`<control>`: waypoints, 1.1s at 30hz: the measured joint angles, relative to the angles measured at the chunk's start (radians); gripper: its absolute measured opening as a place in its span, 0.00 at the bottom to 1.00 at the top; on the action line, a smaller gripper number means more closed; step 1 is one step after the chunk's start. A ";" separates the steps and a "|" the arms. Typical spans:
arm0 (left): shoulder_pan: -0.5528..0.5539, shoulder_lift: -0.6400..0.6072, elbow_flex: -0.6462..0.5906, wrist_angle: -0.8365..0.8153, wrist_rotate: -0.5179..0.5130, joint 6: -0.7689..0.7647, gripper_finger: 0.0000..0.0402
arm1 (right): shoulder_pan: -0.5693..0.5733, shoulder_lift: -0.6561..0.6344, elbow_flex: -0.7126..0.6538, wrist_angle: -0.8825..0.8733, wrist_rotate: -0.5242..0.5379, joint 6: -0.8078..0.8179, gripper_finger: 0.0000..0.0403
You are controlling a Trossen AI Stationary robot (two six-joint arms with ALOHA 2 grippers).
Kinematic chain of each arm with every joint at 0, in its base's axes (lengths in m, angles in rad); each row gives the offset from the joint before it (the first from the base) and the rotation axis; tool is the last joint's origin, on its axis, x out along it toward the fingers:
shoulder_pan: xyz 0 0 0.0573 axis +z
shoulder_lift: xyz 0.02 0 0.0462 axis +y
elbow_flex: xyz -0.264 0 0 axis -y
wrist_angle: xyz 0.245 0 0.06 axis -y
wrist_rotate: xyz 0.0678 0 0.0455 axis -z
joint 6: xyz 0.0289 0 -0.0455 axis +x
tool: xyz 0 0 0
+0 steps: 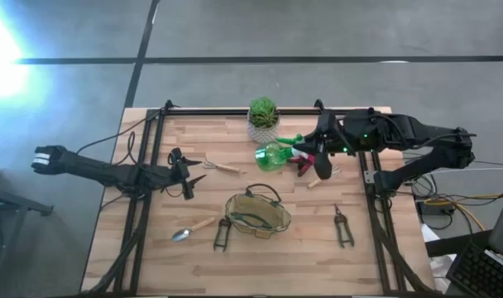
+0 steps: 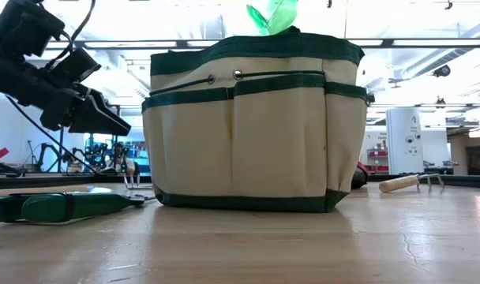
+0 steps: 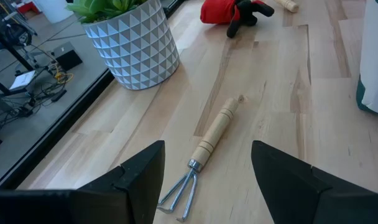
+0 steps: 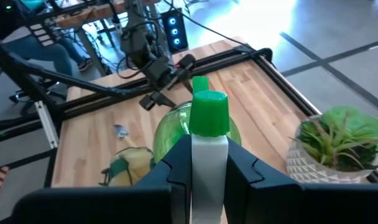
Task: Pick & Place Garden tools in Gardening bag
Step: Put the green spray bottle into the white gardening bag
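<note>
The beige gardening bag (image 1: 257, 213) with green trim stands near the table's front middle and fills the low view (image 2: 252, 126). My right gripper (image 1: 305, 151) is shut on a green spray bottle (image 1: 272, 156), held in the air beside the potted plant (image 1: 263, 116). The bottle's green body (image 2: 273, 14) shows above the bag. My left gripper (image 1: 185, 170) stands open at the table's left, and a wooden-handled rake (image 3: 207, 140) lies flat just ahead of its fingers. A trowel (image 1: 192, 228), two shears (image 1: 222, 234) (image 1: 342, 225) and a red item (image 1: 304, 163) lie on the table. My right gripper pinches the spray bottle's white head (image 4: 209, 152) between its two fingers, just behind the green cap (image 4: 209, 113). The fingers come from the table's right, slanting slightly down, along the bottle. The bottle is lifted clear of the table, its round green body (image 4: 176, 127) pointing away from the gripper.
The plant in its white patterned pot (image 3: 133, 46) stands at the far middle. A second wooden-handled tool (image 2: 410, 183) lies right of the red item. Black rails (image 1: 152, 132) run along the table's sides and far edge. Green-handled shears (image 2: 58, 207) lie left of the bag.
</note>
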 joint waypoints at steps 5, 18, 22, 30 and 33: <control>0.000 0.000 0.000 0.000 0.000 0.000 0.60 | 0.031 0.022 0.000 0.039 -0.014 -0.002 0.10; 0.000 0.000 0.000 0.000 0.000 0.000 0.60 | 0.070 0.134 0.044 0.043 -0.106 0.000 0.10; 0.000 0.000 0.000 0.000 0.000 0.000 0.60 | 0.091 0.192 0.108 0.025 -0.123 -0.023 0.10; 0.000 0.000 0.000 0.000 0.000 0.000 0.60 | 0.125 0.310 0.235 -0.069 -0.112 -0.005 0.10; 0.000 0.000 0.000 0.000 0.000 0.000 0.60 | 0.141 0.348 0.262 -0.073 -0.113 -0.006 0.10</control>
